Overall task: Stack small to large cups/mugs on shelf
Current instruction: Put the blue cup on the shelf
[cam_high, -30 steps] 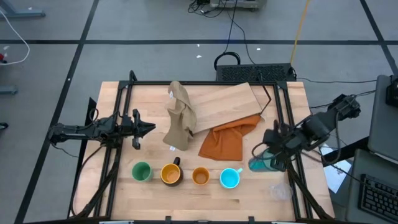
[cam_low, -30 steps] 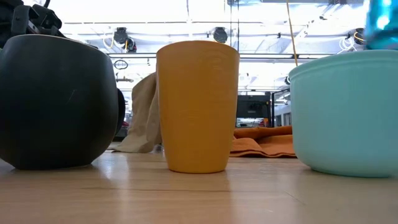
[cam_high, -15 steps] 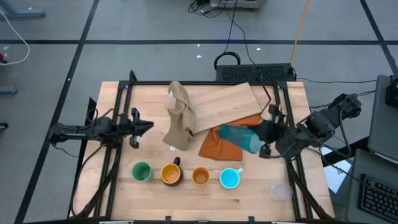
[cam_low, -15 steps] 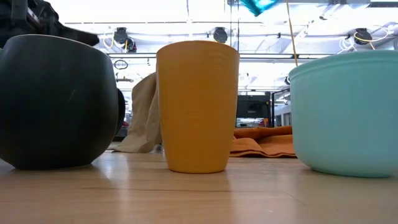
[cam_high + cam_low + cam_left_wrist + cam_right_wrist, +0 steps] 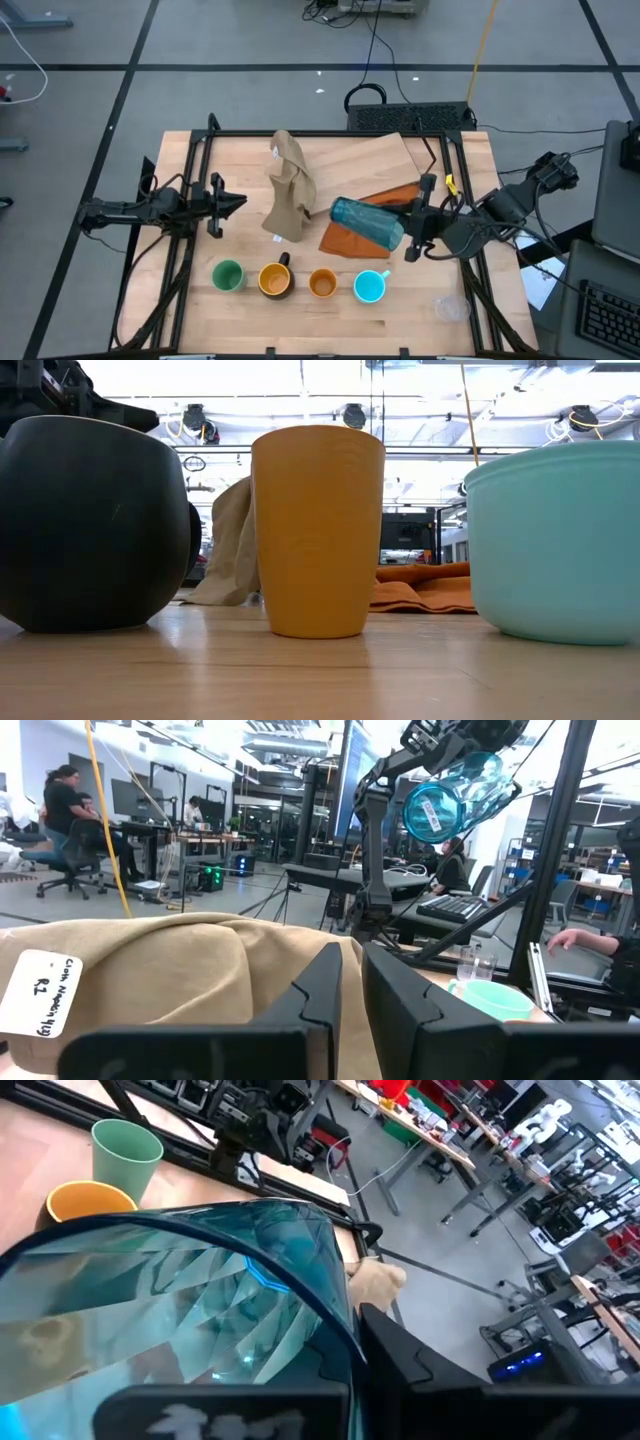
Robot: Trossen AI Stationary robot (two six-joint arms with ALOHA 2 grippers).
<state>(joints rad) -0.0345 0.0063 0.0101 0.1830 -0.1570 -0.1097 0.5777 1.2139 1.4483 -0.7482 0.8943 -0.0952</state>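
Fingers of the right gripper [image 5: 408, 236] are clamped on the tall teal tumbler [image 5: 366, 221], which hangs tipped on its side in the air above the orange cloth [image 5: 365, 226], its closed base pointing toward 9 o'clock in the high view. From the left wrist view the tumbler [image 5: 452, 796] shows held high, base with a small label facing the camera.

Left gripper [image 5: 240, 204] hovers at the 9 o'clock side of the worktop [image 5: 180, 300], fingers [image 5: 318, 990] nearly together with only a slim gap and nothing between them, pointing at the tan cloth [image 5: 289, 186].

Shelf [image 5: 360, 165]: light wood panel lying toward 12 o'clock, partly under the tan cloth.

Row along the 6 o'clock edge, from 9 toward 3 o'clock: light green cup [image 5: 228, 275], yellow mug [image 5: 275, 279] with dark handle, small orange cup [image 5: 322, 284], bright cyan mug [image 5: 369, 286]. All upright, apart from one another. Tiny clear glass [image 5: 447, 307] stands near the 4 o'clock corner.
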